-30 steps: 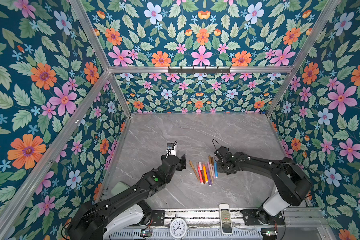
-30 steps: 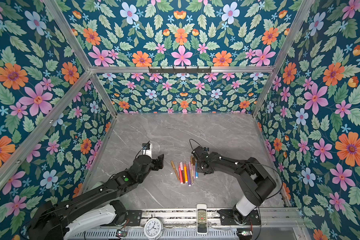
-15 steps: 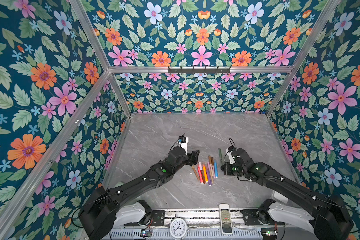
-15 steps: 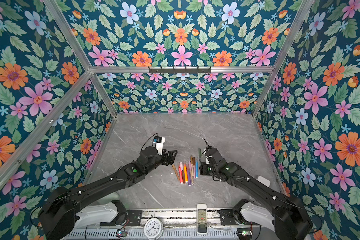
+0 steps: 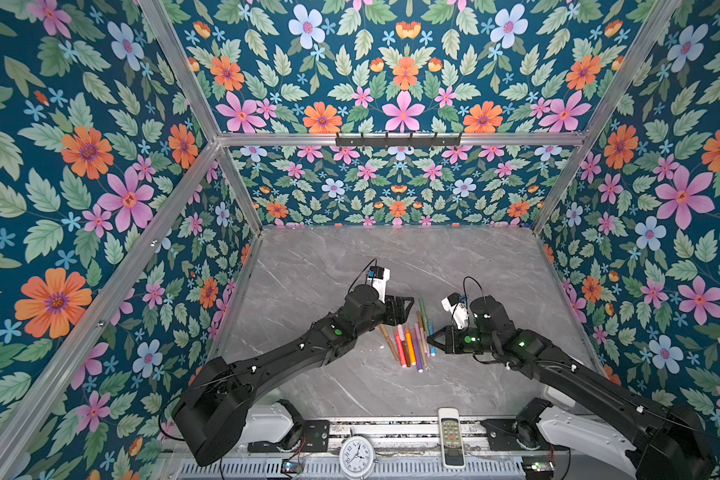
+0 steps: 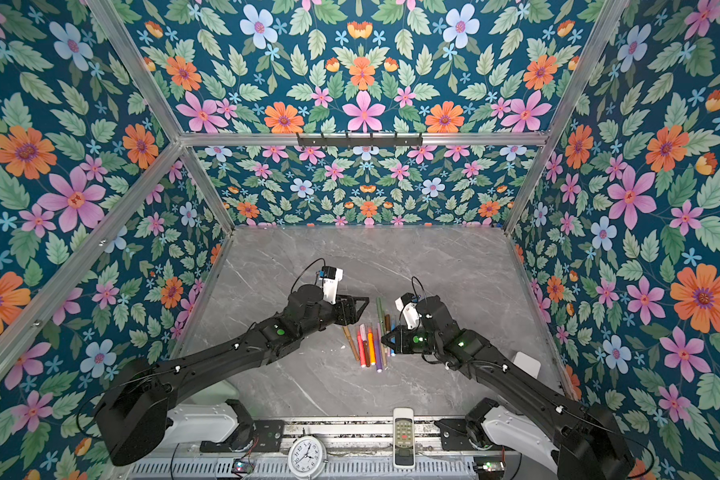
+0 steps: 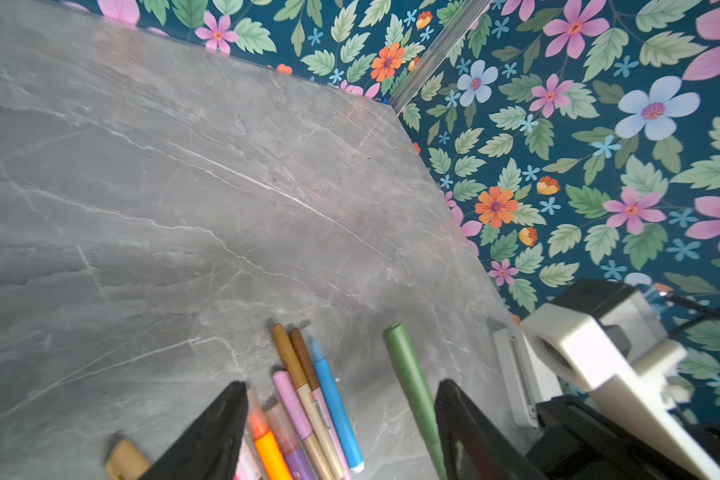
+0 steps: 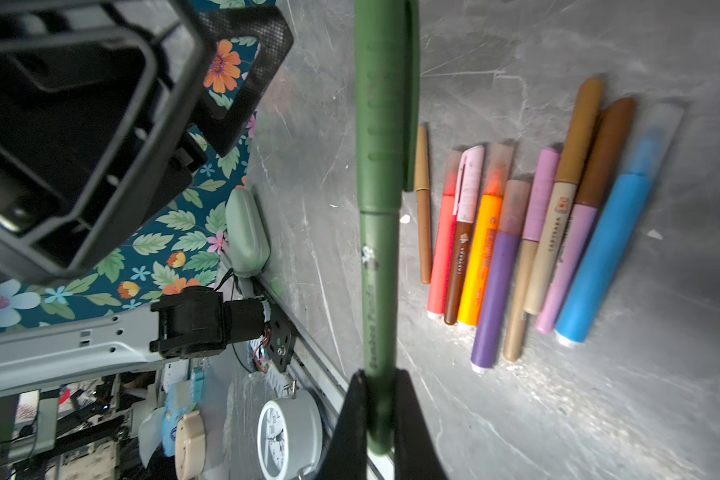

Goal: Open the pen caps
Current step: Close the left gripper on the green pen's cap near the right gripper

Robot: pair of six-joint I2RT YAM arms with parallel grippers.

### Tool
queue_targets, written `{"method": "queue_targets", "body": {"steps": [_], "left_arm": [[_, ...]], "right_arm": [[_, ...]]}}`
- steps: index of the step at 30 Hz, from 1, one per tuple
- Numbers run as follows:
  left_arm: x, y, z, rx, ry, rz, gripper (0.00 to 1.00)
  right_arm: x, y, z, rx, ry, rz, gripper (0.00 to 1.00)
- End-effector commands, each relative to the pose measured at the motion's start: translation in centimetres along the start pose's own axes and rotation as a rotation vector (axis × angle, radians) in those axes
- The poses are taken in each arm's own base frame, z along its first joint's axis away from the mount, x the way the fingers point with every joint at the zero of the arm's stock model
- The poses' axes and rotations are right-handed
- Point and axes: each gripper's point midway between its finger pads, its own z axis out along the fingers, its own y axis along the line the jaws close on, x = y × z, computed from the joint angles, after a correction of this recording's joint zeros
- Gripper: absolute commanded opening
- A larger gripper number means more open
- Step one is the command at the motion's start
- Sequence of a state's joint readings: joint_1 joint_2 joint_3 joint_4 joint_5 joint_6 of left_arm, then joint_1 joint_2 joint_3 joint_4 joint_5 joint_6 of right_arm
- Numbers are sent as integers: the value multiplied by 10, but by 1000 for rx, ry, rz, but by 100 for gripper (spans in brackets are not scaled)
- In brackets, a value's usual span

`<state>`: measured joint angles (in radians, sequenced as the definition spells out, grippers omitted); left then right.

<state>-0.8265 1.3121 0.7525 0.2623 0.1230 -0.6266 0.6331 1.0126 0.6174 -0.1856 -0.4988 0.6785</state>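
On the grey table [image 5: 350,257], in both top views, the pens [image 5: 408,347] lie flat in a row, side by side, between the two arms. The right gripper [image 5: 430,338] is clenched on one end of a green pen [image 5: 423,309] and seems to hold it up, just beside the row. The left gripper [image 5: 406,311] is spread apart and empty, right next to the pen's other end.

From the left wrist camera, the green pen [image 7: 410,382] pokes in between the two black fingers [image 7: 221,428], nearer to one of them, and neither seems to touch it.

From the right wrist camera, the pinching fingers hold the pen's thin body. The cap [image 8: 381,124], the thicker half, is on. The caps on the row look on too.

I think the good way is to bring the spread fingers around the cap only, past the line where cap meets body. Then squeeze and pull straight along the pen while the right gripper holds firm. A crooked pull could make it slip.

I see no box or cup; every pen lies loose. A pale green case [image 8: 246,232] sits near the table edge, and I cannot tell what is in it.
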Motion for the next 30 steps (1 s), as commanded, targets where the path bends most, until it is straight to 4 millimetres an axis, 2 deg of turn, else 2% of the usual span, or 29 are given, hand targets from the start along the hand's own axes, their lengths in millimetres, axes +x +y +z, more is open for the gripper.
{"method": "queue_targets", "body": {"steps": [1,7,13,23,27,29,30], "left_arm": [[0,-12,5,58,16,-52,74],[12,-22,17,131,75,-136,70],[15,-30,23,175,99,-173,67],[23,-39,33,222,144,-205,65],[24,-45,36,256,158,-218,49],[24,-50,37,281,165,-221,30],[24,-53,36,299,165,-217,14]], "right_arm": [[-5,15,0,-70,-12,8,0],[-6,16,-1,-71,-8,13,0],[-2,10,3,-45,17,30,0],[-1,12,1,-56,17,25,0],[0,9,2,-46,18,28,0],[1,8,3,-45,21,28,0],[1,8,3,-44,21,28,0]]}}
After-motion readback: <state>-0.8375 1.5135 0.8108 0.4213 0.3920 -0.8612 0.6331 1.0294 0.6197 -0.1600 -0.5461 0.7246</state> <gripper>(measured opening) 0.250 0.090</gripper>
